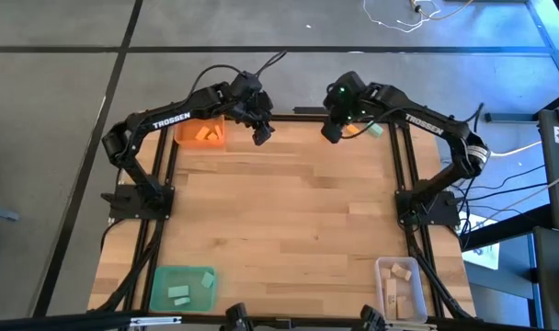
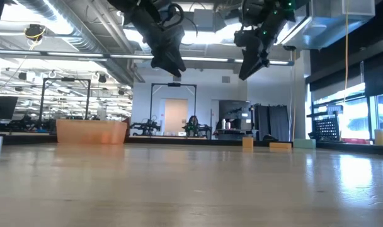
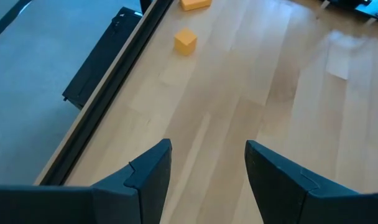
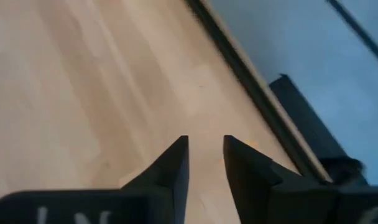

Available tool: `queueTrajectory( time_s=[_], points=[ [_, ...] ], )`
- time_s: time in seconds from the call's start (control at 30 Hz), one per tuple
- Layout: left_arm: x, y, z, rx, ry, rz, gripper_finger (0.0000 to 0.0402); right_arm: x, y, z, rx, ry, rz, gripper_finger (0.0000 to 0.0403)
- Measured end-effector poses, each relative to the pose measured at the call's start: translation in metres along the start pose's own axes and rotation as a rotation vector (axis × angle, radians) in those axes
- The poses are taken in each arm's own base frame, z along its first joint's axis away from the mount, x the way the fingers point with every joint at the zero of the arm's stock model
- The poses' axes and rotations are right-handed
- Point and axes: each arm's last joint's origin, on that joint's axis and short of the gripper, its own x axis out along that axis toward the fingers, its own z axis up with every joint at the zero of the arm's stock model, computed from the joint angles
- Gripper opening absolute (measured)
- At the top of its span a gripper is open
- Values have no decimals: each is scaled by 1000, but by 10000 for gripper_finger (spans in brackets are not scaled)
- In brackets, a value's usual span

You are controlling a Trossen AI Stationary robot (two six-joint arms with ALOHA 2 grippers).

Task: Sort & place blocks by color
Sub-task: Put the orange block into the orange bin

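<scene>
The left gripper (image 1: 261,134) hangs high over the far edge of the table (image 1: 289,211), by the orange tray (image 1: 200,131). Its fingers (image 3: 148,174) are half open and hold nothing. The right gripper (image 1: 332,131) hangs near it, fingers a little apart, empty too. Two orange blocks (image 3: 185,40) lie by the far edge, one cut off. A green block (image 1: 375,130) peeks from behind the right arm.

Open-plan robotics lab: exposed ceiling ducts (image 2: 59,28), rows of distant workstations (image 2: 28,120).
</scene>
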Motion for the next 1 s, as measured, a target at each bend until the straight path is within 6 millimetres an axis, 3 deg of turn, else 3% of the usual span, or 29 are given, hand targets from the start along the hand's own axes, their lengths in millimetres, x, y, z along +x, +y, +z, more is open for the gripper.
queueTrajectory(
  time_s=[0.2, 0.37, 0.73, 1.0],
  points=[
    [0, 0, 0, 0, 0, -2, 195, 7, 0, 1, -63, 5, 16, 40],
    [0, 0, 0, 0, 0, -3, 195, 13, -1, 1, -75, 22, 13, 39],
    [0, 0, 0, 1, 0, -4, 195, 46, -3, -4, -61, 143, 13, 164],
    [0, 0, 0, 1, -1, -4, 195, 93, -16, -14, 104, 282, -213, 233]
  ],
)
